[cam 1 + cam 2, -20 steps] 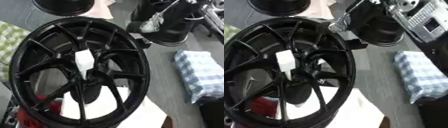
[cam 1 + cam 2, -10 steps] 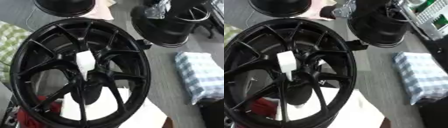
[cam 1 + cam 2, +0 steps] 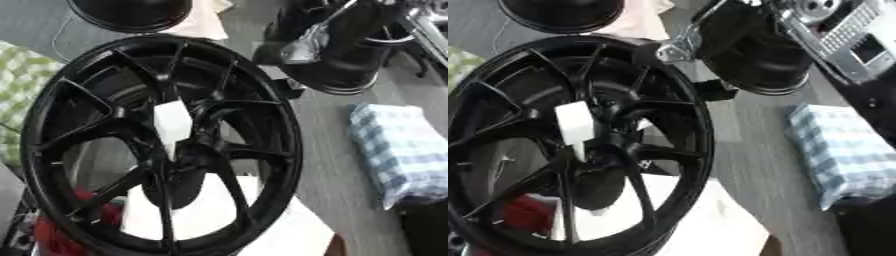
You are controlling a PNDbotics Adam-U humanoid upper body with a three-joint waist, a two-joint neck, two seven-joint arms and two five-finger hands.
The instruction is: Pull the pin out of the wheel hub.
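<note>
The robot's right arm (image 3: 833, 40) comes in from the far right corner as a blur of black casing and silver joints, and the right hand (image 3: 677, 47) seems to be the silvery, smeared shape at its end, hovering at the far rim of the wheel hub (image 3: 162, 145); whether its fingers are spread, pressed together or pinching anything cannot be told, and it is not clear that it touches the rim at all. The wheel hub is a large black multi-spoke rim filling the left and middle of the scene, standing tilted with its face turned toward the camera. The pin (image 3: 172, 124) shows as a white, blocky piece sitting at the hub's centre where the spokes meet, still in place. It lies well apart from the hand, nearer and to the left of it, with spokes between the two. Through the lower spokes a white sheet (image 3: 289, 230) and something red (image 3: 66, 235) show beneath the wheel. To the right, against the grey floor (image 3: 328, 150), lies a folded blue-and-white checked cloth (image 3: 404, 150). A second black round object (image 3: 131, 12) sits at the far edge, and a green checked cloth (image 3: 17, 85) lies at the left edge.
</note>
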